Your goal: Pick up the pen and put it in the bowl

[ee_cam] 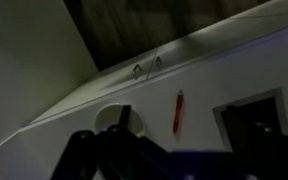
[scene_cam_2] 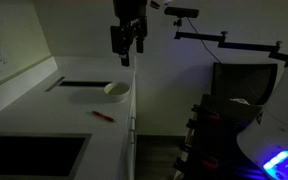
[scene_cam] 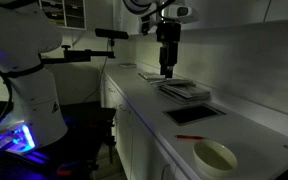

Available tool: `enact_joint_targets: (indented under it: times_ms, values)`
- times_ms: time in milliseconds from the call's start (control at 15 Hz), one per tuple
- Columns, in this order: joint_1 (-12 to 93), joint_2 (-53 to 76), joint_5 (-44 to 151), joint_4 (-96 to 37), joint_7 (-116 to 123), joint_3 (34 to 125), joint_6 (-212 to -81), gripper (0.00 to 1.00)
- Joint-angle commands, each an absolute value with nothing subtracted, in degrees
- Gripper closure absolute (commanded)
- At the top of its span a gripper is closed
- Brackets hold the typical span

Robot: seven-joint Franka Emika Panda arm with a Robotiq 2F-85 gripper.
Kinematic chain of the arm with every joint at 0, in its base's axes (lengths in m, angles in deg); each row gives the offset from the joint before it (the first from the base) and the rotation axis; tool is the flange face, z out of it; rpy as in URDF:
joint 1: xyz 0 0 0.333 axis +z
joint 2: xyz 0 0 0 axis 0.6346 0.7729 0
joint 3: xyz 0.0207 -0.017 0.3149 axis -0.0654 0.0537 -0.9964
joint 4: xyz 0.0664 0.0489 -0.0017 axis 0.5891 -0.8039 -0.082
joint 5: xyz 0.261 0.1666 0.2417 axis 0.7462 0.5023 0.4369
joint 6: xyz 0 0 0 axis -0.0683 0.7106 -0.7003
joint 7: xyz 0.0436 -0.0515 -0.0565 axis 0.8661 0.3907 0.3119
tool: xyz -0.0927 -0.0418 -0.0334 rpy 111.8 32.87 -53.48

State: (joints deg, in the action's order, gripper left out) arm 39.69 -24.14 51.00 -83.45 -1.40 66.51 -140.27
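In an exterior view, a long, smooth white counter (scene_cam: 144, 100) was seen under dim light. A round, shallow, cream bowl (scene_cam: 215, 155) with a plain rim was set near its close end. The thin, straight red pen (scene_cam: 189, 137) was laid flat on the counter near the bowl, clear of its rim. A dark, flat square tray (scene_cam: 196, 115) was placed beyond the pen, and a stack of flat items (scene_cam: 184, 90) lay farther back. The gripper (scene_cam: 167, 72) was held high above the counter, touching nothing.

In an exterior view from another side, the pen (scene_cam_2: 102, 116) was seen lying on bare counter between the bowl (scene_cam_2: 116, 90) and the dark tray (scene_cam_2: 34, 155). The gripper (scene_cam_2: 127, 58) was hung well above the counter, with nothing seen in it. The jaws stood apart in the gloom.

In the wrist view, the pen (ee_cam: 178, 113) was shown as a slim red stick on the pale surface. The bowl (ee_cam: 112, 116) beside it was partly covered by the blurred black gripper parts.
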Motion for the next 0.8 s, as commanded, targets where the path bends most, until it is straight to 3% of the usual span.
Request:
enact_joint_targets:
  times_ms: [0, 333, 733]
  values:
    - [40.7, -24.1, 50.6, -83.4, -1.7, 67.5, -140.1, 0.0]
    - [40.6, -23.6, 50.4, -83.3, -2.2, 67.3, -140.7, 0.0]
    - [41.1, -10.3, 54.4, -81.7, -4.5, 67.4, -156.4, 0.0]
